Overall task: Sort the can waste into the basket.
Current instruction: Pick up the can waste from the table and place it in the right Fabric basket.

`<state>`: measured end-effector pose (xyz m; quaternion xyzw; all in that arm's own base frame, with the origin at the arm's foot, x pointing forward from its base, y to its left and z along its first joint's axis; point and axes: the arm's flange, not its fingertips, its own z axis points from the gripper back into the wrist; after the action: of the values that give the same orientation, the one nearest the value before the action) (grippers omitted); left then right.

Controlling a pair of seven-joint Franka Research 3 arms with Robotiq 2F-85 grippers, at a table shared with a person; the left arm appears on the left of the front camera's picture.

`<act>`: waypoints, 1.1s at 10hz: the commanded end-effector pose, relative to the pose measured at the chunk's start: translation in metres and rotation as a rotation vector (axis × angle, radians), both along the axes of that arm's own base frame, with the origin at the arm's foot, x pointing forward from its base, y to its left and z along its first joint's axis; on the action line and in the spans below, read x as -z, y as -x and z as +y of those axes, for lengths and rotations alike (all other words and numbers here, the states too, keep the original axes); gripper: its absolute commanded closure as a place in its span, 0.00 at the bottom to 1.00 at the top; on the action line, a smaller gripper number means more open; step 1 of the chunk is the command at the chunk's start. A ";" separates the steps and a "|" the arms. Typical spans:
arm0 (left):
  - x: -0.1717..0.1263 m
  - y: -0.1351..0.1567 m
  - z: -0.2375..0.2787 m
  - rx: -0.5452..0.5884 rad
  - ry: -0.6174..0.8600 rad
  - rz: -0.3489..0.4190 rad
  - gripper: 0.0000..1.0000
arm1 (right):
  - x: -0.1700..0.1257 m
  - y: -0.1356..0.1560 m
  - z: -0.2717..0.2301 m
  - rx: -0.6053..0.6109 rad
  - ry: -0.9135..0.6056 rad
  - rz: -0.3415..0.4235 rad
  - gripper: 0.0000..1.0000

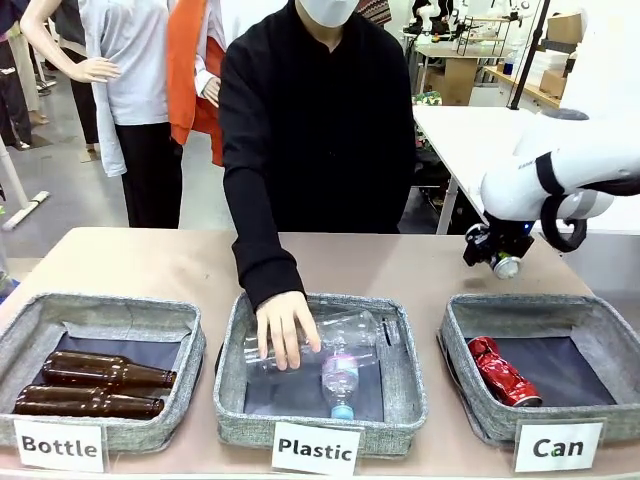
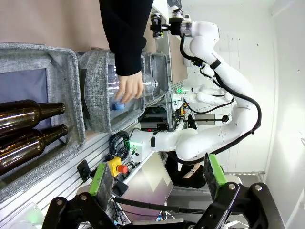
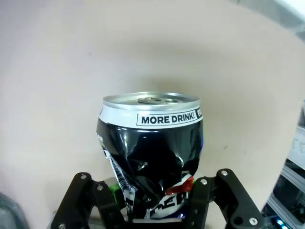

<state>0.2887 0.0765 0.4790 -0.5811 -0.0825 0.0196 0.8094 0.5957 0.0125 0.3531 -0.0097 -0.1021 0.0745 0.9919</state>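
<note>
One dark blue can (image 3: 151, 157) clamped in right gripper (image 3: 151, 210), long axis running out from fingers, apparently just behind Can basket (image 1: 480, 420); red can (image 1: 503, 372) already inside. Left gripper (image 2: 157, 176) spread, idle.

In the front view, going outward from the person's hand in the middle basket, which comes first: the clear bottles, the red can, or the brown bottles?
From the person's hand:
1. Clear plastic bottles, under and beside the hand in the Plastic basket.
2. Brown glass bottles, in the Bottle basket on the picture's left.
3. Red can, in the Can basket on the picture's right.
The last two are close, so that order is tentative.
</note>
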 end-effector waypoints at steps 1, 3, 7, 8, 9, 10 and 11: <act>0.000 0.002 0.002 0.012 -0.005 -0.006 0.00 | -0.052 0.049 -0.003 -0.051 -0.064 -0.066 1.00; 0.000 0.002 0.002 0.012 -0.005 -0.006 0.00 | -0.105 0.109 0.001 -0.152 -0.103 -0.063 1.00; 0.000 0.002 0.002 0.012 -0.005 -0.006 0.00 | -0.122 0.213 0.022 -0.629 -0.029 0.113 1.00; 0.000 0.002 0.002 0.012 -0.005 -0.006 0.00 | -0.118 0.232 0.025 -0.812 0.018 0.155 1.00; 0.000 0.002 0.002 0.012 -0.005 -0.006 0.00 | -0.115 0.247 0.022 -0.979 0.042 0.191 1.00; 0.000 0.002 0.002 0.012 -0.005 -0.006 0.00 | -0.112 0.259 0.018 -1.143 0.039 0.222 1.00; 0.000 0.002 0.002 0.012 -0.005 -0.006 0.00 | -0.111 0.268 0.014 -1.273 0.034 0.200 1.00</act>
<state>0.2886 0.0766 0.4791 -0.5811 -0.0827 0.0195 0.8094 0.3329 0.0426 0.4605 0.0423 0.0209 0.5865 0.8085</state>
